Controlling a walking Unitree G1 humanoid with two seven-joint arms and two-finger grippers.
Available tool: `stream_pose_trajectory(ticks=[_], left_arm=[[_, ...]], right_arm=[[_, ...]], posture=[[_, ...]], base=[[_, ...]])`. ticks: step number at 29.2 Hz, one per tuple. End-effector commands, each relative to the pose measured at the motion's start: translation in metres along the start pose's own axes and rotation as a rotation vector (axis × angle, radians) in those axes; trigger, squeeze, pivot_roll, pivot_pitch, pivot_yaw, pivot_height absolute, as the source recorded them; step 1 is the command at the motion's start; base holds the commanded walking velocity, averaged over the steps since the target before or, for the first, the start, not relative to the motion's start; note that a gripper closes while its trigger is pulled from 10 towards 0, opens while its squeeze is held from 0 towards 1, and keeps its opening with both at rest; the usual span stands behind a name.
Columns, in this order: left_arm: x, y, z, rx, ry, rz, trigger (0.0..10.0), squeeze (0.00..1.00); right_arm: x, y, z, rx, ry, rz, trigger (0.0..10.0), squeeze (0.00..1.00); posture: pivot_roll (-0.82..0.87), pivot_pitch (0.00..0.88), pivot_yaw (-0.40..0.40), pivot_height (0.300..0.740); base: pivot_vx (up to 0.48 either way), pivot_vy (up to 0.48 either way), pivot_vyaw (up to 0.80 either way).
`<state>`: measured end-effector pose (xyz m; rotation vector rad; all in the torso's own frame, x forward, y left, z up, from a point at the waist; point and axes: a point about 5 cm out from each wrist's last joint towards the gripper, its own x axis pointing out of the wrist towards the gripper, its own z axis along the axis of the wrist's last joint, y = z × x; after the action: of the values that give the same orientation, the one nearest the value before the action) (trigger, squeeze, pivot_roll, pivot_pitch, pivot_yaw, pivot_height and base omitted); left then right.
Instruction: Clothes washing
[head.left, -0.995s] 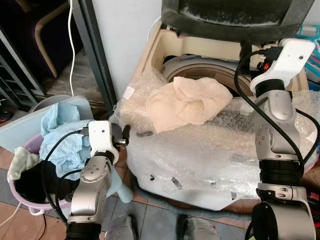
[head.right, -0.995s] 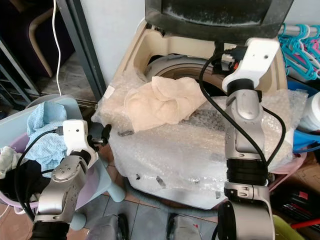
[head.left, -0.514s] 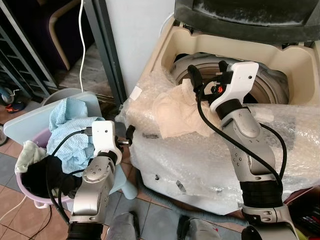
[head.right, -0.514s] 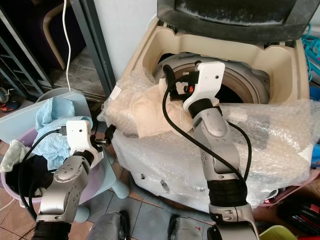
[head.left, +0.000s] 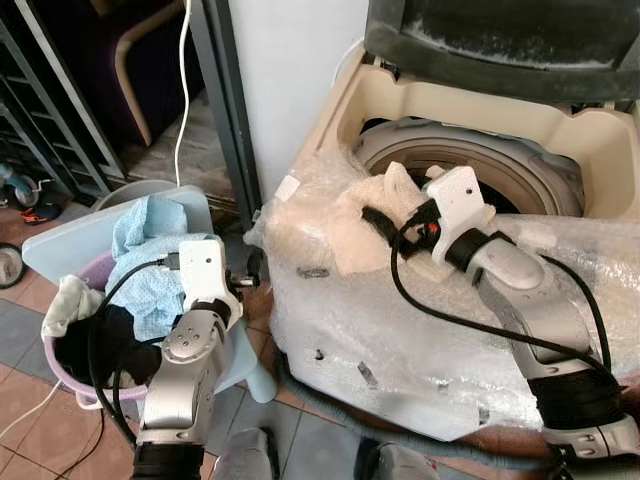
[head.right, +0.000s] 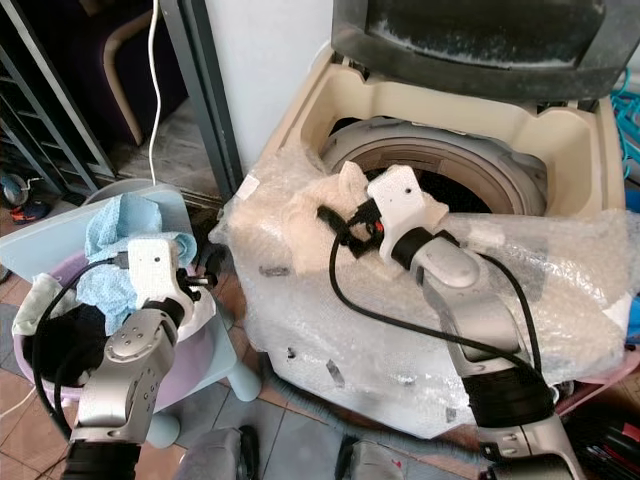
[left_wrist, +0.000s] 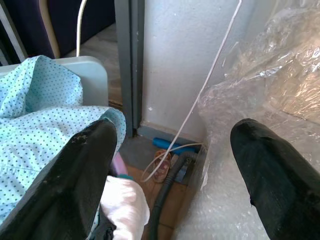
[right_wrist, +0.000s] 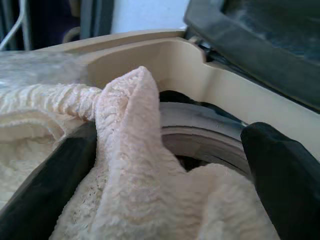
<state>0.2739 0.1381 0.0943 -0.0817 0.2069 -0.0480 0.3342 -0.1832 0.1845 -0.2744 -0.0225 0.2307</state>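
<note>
Cream plastic washing machine, lid raised, drum open, its front and top edge draped in bubble wrap; lilac laundry basket beside it on the robot's left, holding a blue dotted garment and dark clothes; peach towel heaped on the wrapped rim at the drum's left edge, one fold standing up. Right end effector set over that fold with fingers spread, not yet closed; left end effector open, idle between basket and machine. Towel judged light, limp and bulky; likely to trail and snag the wrap; best pinched at the raised fold, gathering thick cloth.
</note>
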Motion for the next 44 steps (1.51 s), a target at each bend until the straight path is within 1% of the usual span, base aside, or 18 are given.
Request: stream_pose_trajectory(ticks=[1,3,7,10,13,15,16,17,20,22,27,28,29,30,31,34,37,44], left_arm=[[0.0,0.004,0.0,0.008,0.005,0.012,10.0,0.0],[-0.001,0.005,-0.001,0.011,0.007,0.016,10.0,0.0],[0.0,0.005,0.0,0.011,0.007,0.017,10.0,0.0],[0.0,0.004,0.0,0.011,0.006,0.014,10.0,0.0],[0.001,0.003,0.001,0.01,0.004,0.012,10.0,0.0],[0.001,0.002,0.001,0.01,0.006,0.009,10.0,0.0],[0.001,0.002,0.001,0.01,0.006,0.009,10.0,0.0],[0.002,0.0,0.001,0.012,0.01,-0.002,10.0,0.0],[0.003,-0.002,0.002,0.016,0.011,-0.014,10.0,0.0],[0.005,-0.005,0.004,0.02,0.005,-0.025,10.0,0.0],[0.007,0.001,0.009,0.032,-0.013,-0.017,10.0,0.0],[0.007,0.001,0.009,0.032,-0.013,-0.017,10.0,0.0],[0.007,0.003,0.007,0.03,-0.009,-0.005,10.0,0.0],[0.007,0.006,0.005,0.02,-0.007,0.015,10.0,0.0],[0.007,0.006,0.005,0.02,-0.007,0.015,10.0,0.0],[0.005,0.002,0.002,0.007,-0.002,0.021,10.0,0.0],[0.008,-0.006,0.001,-0.007,-0.006,0.009,10.0,0.0],[0.011,-0.006,0.004,-0.005,0.002,-0.003,10.0,0.0]], right_arm=[[-0.01,-0.047,-0.018,0.008,0.085,-0.249,10.0,0.0],[-0.009,-0.061,-0.002,0.033,0.0,-0.349,10.0,0.0],[-0.003,-0.061,0.009,0.092,-0.06,-0.4,10.0,0.0],[0.005,-0.057,0.006,0.207,-0.05,-0.45,10.0,0.0],[0.016,-0.044,0.001,0.364,-0.041,-0.491,10.0,0.0],[0.025,-0.028,-0.007,0.535,-0.043,-0.531,10.0,0.0],[0.025,-0.028,-0.007,0.535,-0.043,-0.531,10.0,0.0],[0.026,-0.013,-0.016,0.636,-0.05,-0.545,10.0,0.0],[0.024,0.002,-0.028,0.709,-0.055,-0.566,10.0,0.0],[0.022,0.016,-0.039,0.698,-0.032,-0.556,10.0,0.0],[0.02,0.017,-0.026,0.466,-0.094,-0.389,10.0,0.0],[0.02,0.017,-0.026,0.466,-0.094,-0.389,10.0,0.0],[0.019,0.018,-0.018,0.336,-0.125,-0.318,10.0,0.0],[0.013,0.029,-0.004,-0.041,-0.214,-0.072,10.0,0.0],[0.013,0.029,-0.004,-0.041,-0.214,-0.072,10.0,0.0],[0.005,0.034,-0.006,-0.397,-0.247,0.126,10.0,0.0],[0.006,0.03,-0.013,-0.529,-0.23,0.19,10.0,0.0],[0.013,0.034,-0.023,-0.764,-0.195,0.234,10.0,0.0]], posture=[[0.0,0.096,0.031,0.74],[0.0,0.095,0.032,0.74],[0.0,0.096,0.036,0.74],[0.0,0.095,0.038,0.74],[0.01,0.093,0.045,0.74],[0.02,0.089,0.06,0.74],[0.02,0.089,0.06,0.74],[0.04,0.087,0.073,0.74],[0.06,0.088,0.079,0.74],[0.06,0.091,0.08,0.74],[0.03,0.097,0.069,0.74],[0.03,0.097,0.069,0.74],[0.03,0.1,0.056,0.74],[0.02,0.101,0.046,0.74],[0.02,0.101,0.046,0.74],[-0.01,0.097,0.032,0.74],[-0.03,0.102,0.024,0.74],[-0.07,0.147,0.072,0.74]], base=[[0.0,0.0,0.0],[0.0,0.0,0.0],[0.0,0.0,0.0],[0.0,0.0,0.0],[0.0,0.0,0.0],[0.0,0.0,0.0],[0.0,0.0,0.0],[0.0,0.0,0.0],[0.0,0.0,0.0],[0.0,0.0,0.0],[0.0,0.0,0.0],[0.0,0.0,0.0],[0.0,0.0,0.0],[0.0,0.0,0.0],[0.0,0.0,0.0],[0.0,0.0,0.0],[0.0,0.0,0.0],[0.0,0.0,0.0]])
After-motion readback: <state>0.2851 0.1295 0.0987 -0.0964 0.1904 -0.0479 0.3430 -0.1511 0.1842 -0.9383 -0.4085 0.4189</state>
